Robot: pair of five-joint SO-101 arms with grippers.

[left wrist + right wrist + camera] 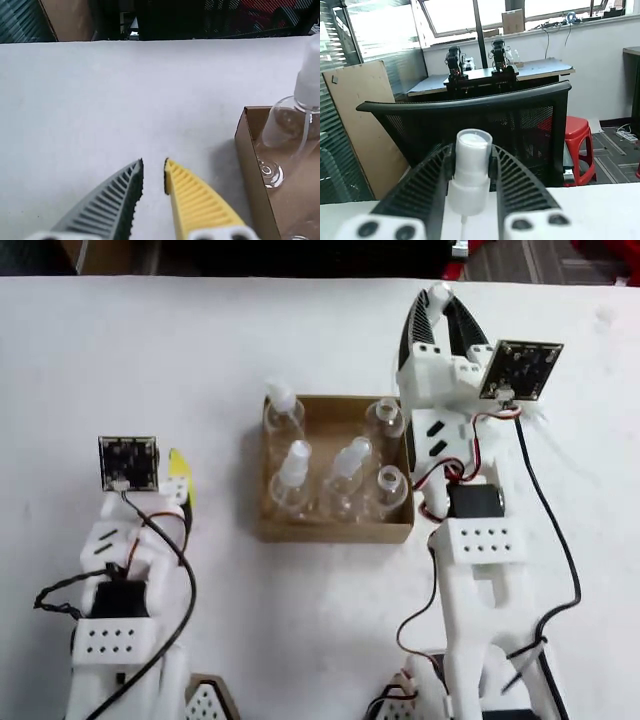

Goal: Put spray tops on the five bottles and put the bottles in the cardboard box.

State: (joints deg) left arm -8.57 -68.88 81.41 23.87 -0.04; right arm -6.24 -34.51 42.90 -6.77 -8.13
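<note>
**Fourth cap on its way.** The right gripper (472, 150) holds a white spray top (471, 172) pinched between its jaws, out over the surface (150, 360) at about 1 o'clock from the cardboard box (335, 532). All five bottles stand inside the box. Three wear tops. Two have bare necks: one open bottle (385, 420) in the box's 1 o'clock corner and a second open bottle (388, 483) in its 5 o'clock corner. The left gripper (154, 172) sits at 9 o'clock from the box, its jaws empty with a narrow gap between the tips. The step in hand looks to be capping the fourth bottle. The next move probably calls for swinging the top back over a bare neck, threading its thin tube straight in and seating it squarely. The left arm may be needed to steady the bottle.
</note>
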